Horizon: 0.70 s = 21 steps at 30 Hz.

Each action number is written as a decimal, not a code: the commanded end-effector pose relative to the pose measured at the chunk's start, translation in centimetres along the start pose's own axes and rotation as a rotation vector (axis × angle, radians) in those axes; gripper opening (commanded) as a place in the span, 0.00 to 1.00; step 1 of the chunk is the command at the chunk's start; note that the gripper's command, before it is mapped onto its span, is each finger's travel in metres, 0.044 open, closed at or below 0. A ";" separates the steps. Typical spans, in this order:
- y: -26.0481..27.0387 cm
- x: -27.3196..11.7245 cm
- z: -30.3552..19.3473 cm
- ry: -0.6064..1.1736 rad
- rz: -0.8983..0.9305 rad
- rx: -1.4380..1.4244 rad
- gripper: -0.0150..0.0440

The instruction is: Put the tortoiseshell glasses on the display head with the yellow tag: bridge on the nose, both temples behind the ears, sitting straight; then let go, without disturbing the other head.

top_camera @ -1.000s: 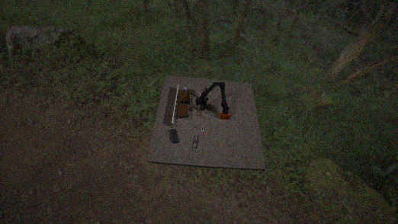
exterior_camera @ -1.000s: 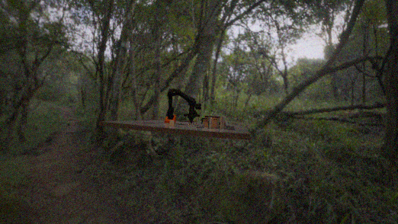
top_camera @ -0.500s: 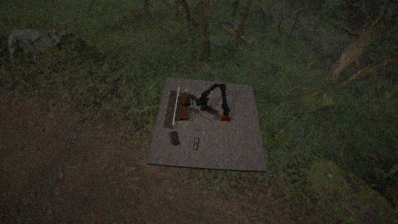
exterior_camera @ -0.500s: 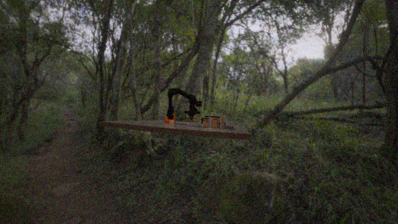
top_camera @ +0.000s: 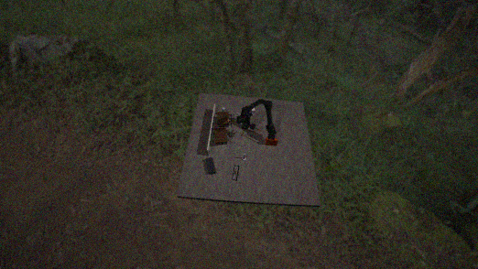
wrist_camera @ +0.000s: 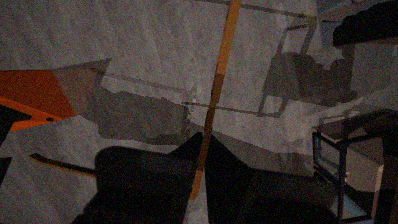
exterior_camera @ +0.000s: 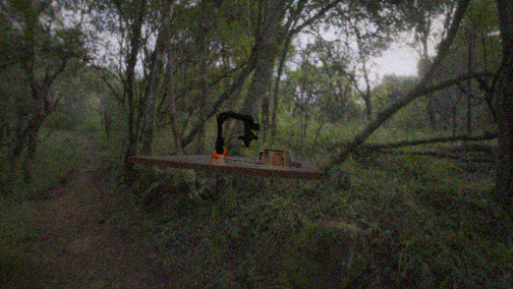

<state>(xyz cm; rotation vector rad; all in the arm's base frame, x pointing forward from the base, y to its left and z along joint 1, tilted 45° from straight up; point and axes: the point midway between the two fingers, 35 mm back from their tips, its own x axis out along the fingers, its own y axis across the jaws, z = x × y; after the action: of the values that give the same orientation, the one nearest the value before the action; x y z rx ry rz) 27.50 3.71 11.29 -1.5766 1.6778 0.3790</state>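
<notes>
My gripper is shut on the tortoiseshell glasses. A long amber-brown bar of them runs up between the fingertips in the wrist view, and a thin curved brown piece shows beyond the left finger. The gripper hangs above the table, beside two brown wooden blocks, which seem to be the display heads; they also show in the exterior view. The yellow tag cannot be made out, nor which head bears it. The glasses are too small to judge in the top and exterior views.
A long pale upright panel stands behind the blocks. A dark flat case, a black rectangular outline and a small pale item lie on the table. A dark thin frame stands at the right in the wrist view.
</notes>
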 end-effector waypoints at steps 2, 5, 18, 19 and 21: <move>0.1 -0.6 0.4 -0.006 -0.005 0.047 0.25; 0.3 -0.9 1.0 -0.007 -0.019 0.121 0.25; 1.4 -2.4 4.0 -0.030 -0.080 0.471 0.25; 1.5 -2.5 4.3 -0.033 -0.085 0.498 0.25; 1.7 -2.7 4.7 -0.039 -0.094 0.552 0.25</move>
<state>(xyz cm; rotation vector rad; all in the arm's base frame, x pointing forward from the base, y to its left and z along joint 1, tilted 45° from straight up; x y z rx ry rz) 27.18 8.11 9.83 -1.2807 1.5525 -0.0255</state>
